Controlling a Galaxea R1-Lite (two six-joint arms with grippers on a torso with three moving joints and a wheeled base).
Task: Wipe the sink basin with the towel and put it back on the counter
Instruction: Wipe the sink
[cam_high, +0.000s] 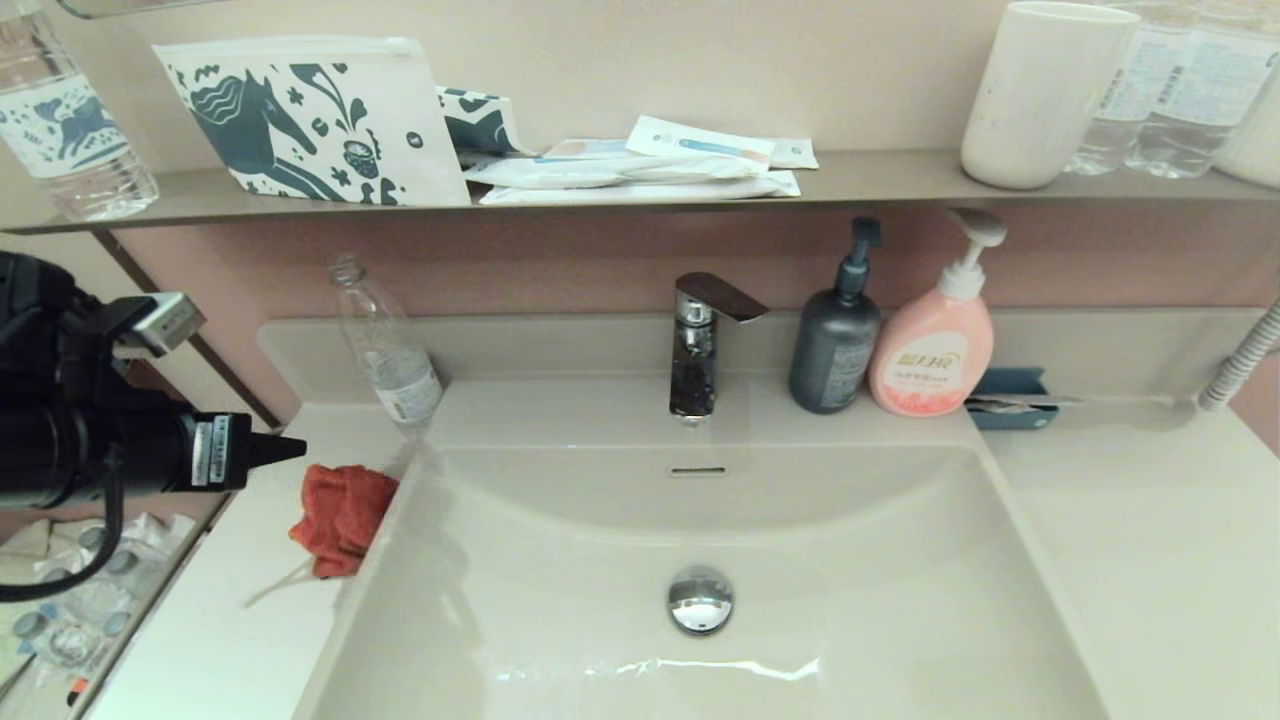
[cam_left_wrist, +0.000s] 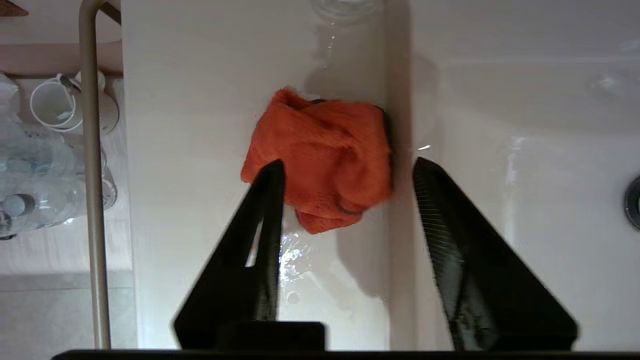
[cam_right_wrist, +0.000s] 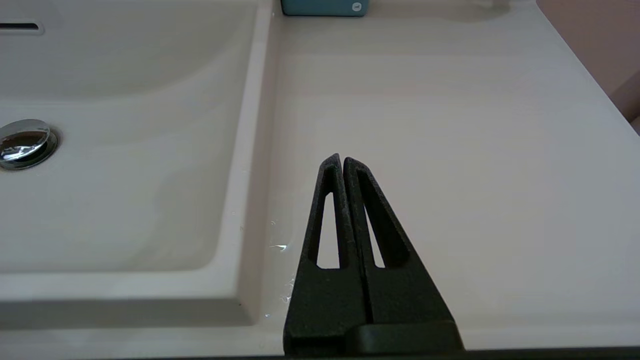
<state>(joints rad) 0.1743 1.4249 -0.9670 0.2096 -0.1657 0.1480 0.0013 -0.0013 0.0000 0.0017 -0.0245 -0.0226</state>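
Note:
The orange-red towel (cam_high: 340, 515) lies bunched on the counter (cam_high: 230, 640), right against the left rim of the sink basin (cam_high: 860, 560). My left gripper (cam_high: 290, 450) hovers over the counter just left of and above the towel. In the left wrist view the towel (cam_left_wrist: 325, 155) shows between and beyond the spread tips of this gripper (cam_left_wrist: 347, 164), which is open and holds nothing. The chrome drain plug (cam_high: 700, 598) sits mid-basin. My right gripper (cam_right_wrist: 341, 157) is shut and empty above the counter (cam_right_wrist: 450, 150) to the right of the basin; the head view does not show it.
A clear plastic bottle (cam_high: 385, 350) leans at the back left near the towel. The faucet (cam_high: 700, 340), a dark pump bottle (cam_high: 835, 340), a pink pump bottle (cam_high: 935, 350) and a blue dish (cam_high: 1010, 405) line the back ledge. A wall shelf (cam_high: 880, 180) hangs above.

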